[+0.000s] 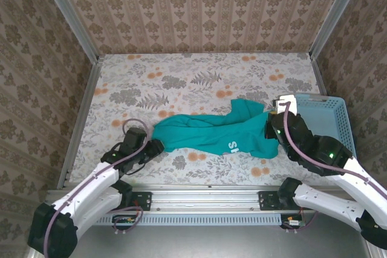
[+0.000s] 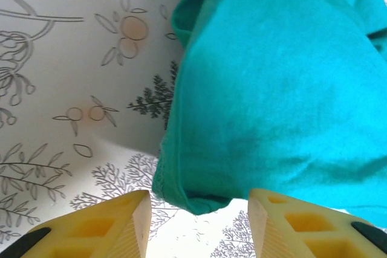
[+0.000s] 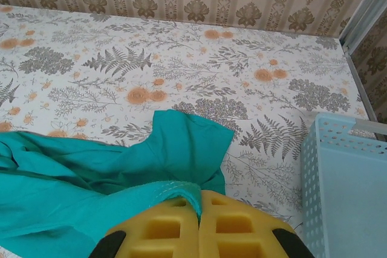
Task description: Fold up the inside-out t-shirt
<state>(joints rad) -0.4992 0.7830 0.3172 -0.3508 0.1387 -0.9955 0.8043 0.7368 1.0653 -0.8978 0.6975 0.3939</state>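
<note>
Floral table holds the teal t-shirt bunched lengthwise, left gripper fingers standing apart either side of its hem, right gripper clamped tight on the other end.

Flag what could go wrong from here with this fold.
1. The left fingers stand apart with the t-shirt hem lying loose between their tips, so that end may go ungripped.
2. The right fingers pinch only a thin edge of fabric, which could slip out.
3. The basket sits close beside the right arm, so a swing may knock it.
</note>
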